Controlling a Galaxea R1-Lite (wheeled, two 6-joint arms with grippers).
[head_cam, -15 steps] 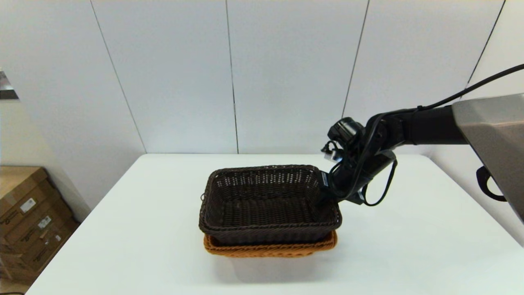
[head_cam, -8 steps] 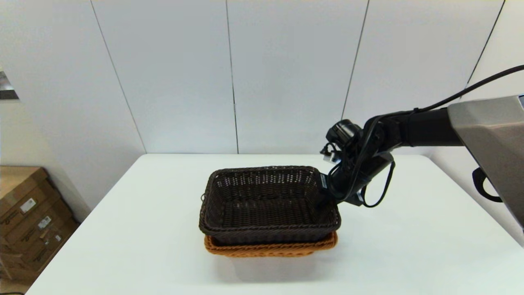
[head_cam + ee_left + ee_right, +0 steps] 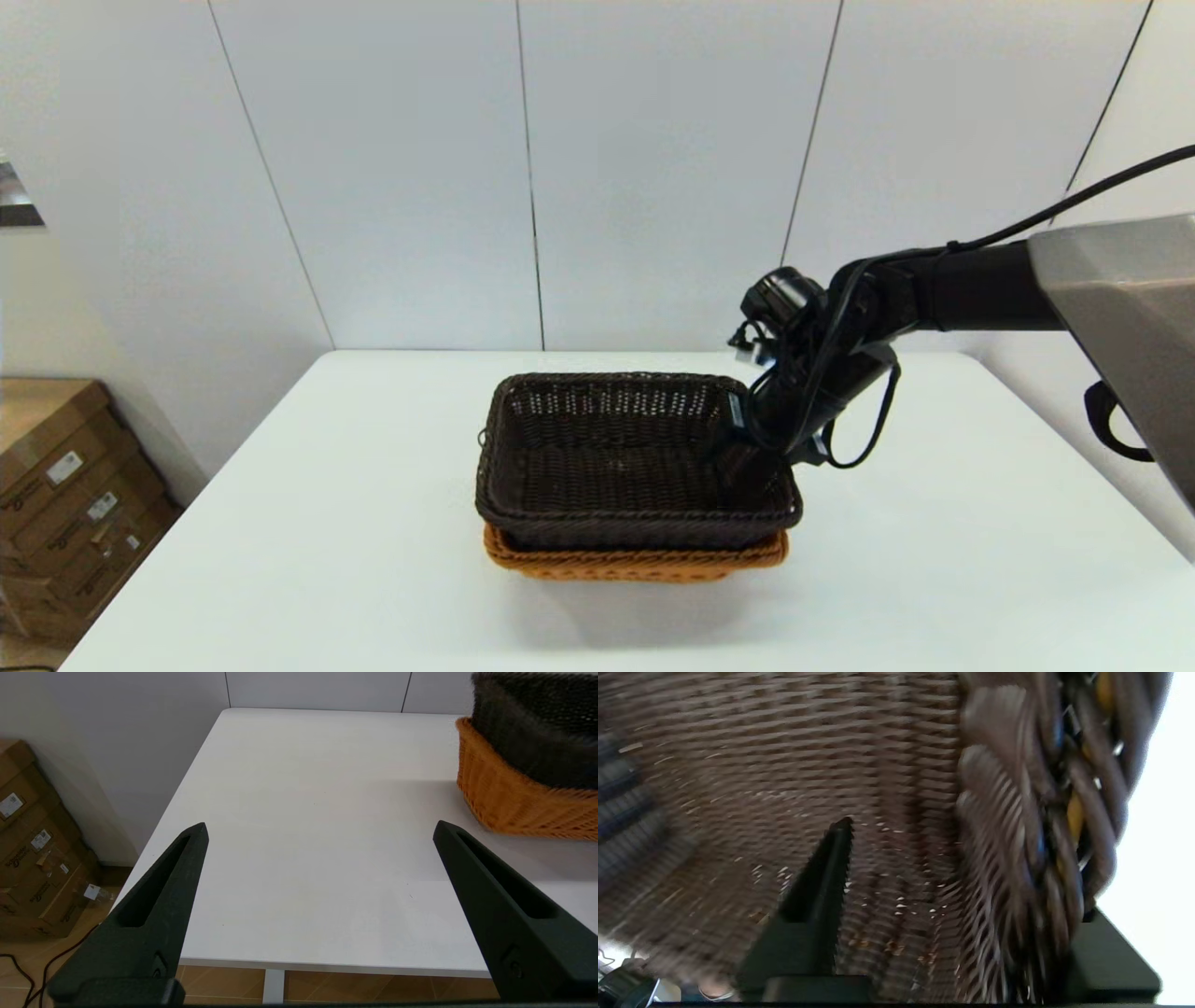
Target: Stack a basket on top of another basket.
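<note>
Centre frame: the right gripper (image 3: 758, 459) is straddling the dark basket's (image 3: 635, 467) wall without clamping it; basket already nesting in the orange basket (image 3: 635, 563); withdrawal remaining.

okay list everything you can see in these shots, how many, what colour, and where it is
dark brown basket: 1, dark brown, nested in the orange-tan one, mid-table
orange-tan basket: 1, orange-tan, on the table under the dark one
table: 1, white, before the robot
cardboard boxes: a stack, brown, on the floor off the table's left side
right gripper: 1, black, straddling the dark basket's right wall, one finger inside
left gripper: 1, black, open, over the table's left near edge
</note>
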